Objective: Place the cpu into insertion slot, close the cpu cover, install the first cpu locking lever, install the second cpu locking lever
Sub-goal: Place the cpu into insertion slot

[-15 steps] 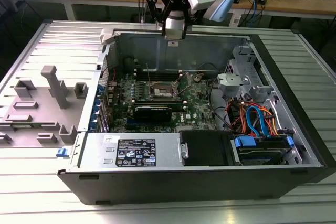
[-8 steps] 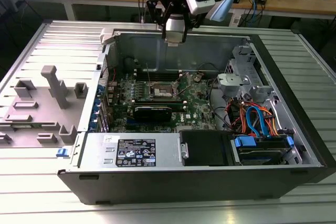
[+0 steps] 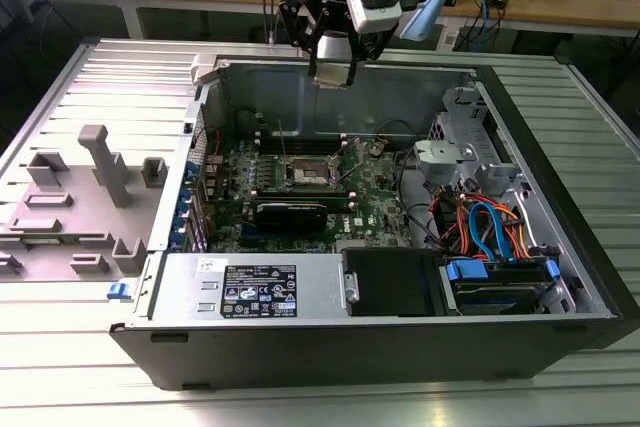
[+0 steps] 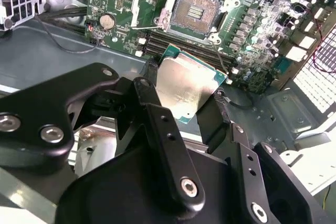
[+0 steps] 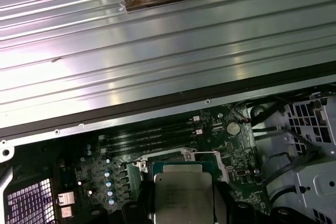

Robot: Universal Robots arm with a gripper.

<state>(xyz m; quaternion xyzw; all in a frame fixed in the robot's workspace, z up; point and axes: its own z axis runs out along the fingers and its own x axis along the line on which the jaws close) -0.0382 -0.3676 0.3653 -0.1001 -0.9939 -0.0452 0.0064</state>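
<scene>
In the exterior view the claw [image 3: 333, 69] hung above the open computer case [image 3: 400, 97]. The insertion slot [image 3: 308, 175] lay well below it on the green motherboard [image 3: 370, 202], and what the claw carried was hard to make out. Both wrist views showed it. The claw was pinching the cpu [image 4: 185, 85] by two opposite edges between its black fingers [image 4: 157, 114], silver top showing. The second wrist view also showed the slot bare beyond the claw, apart from the chip. In the first wrist view the held chip covered that spot.
</scene>
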